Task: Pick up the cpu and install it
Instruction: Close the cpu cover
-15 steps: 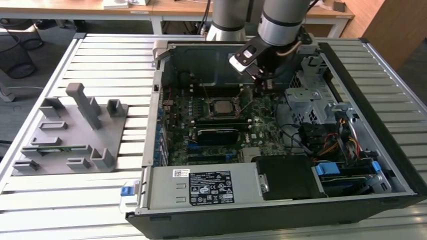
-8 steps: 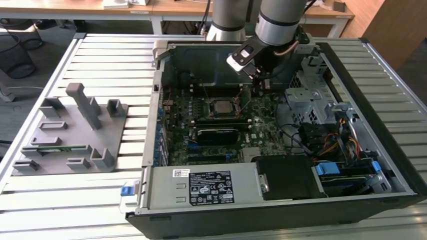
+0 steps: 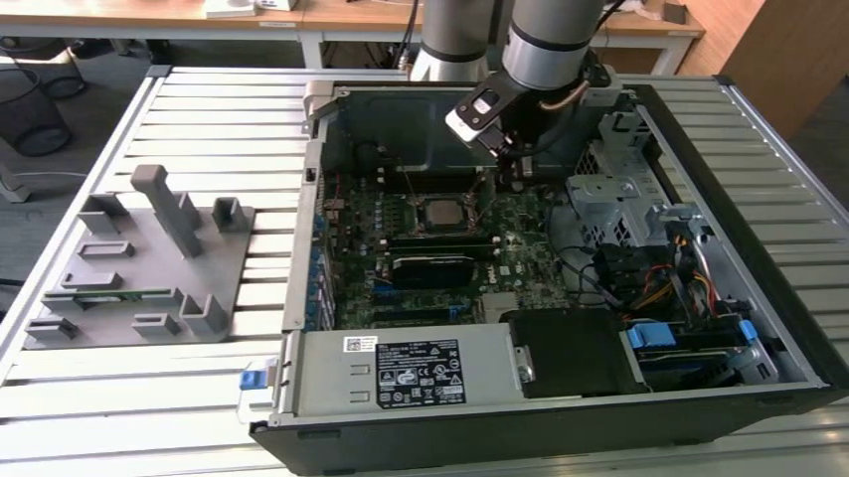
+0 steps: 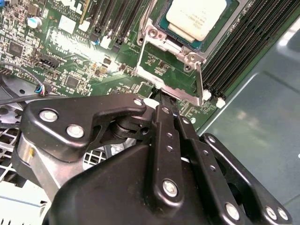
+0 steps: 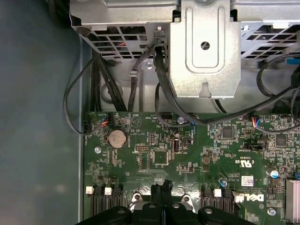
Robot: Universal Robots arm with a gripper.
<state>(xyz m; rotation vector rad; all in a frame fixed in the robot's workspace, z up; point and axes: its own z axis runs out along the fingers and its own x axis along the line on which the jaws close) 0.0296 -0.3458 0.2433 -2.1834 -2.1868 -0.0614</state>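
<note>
Black linkage of my tool (image 4: 161, 96) crowds the foreground in the second wrist view. Its fingers are clenched flat against each other, with nothing between them. Near the tips the cpu (image 4: 197, 16) lies flat in its seat on the motherboard (image 5: 154, 154), silver top up and well clear of my grip. A hinged metal frame (image 4: 190, 58) lies between the cpu and my fingertips. Rows of black memory slots (image 4: 239, 51) run along either side of the cpu.

Farther from the cpu, in the first wrist view, black cables (image 5: 161, 79) loop down from a steel drive cage (image 5: 204, 56) onto the board, past a round coin battery (image 5: 117, 138). In the exterior view my arm (image 3: 551, 40) reaches into the open computer case (image 3: 531, 437) and covers part of the wall to the right of the cpu. Well apart from the cpu, outside the case, a grey fixture (image 3: 146, 258) stands on the slatted bench (image 3: 226, 119).

Part of the cpu is cut off at the picture's edge in the second wrist view. My own linkage hides the board under the tool, so I cannot tell whether the tips touch it.
</note>
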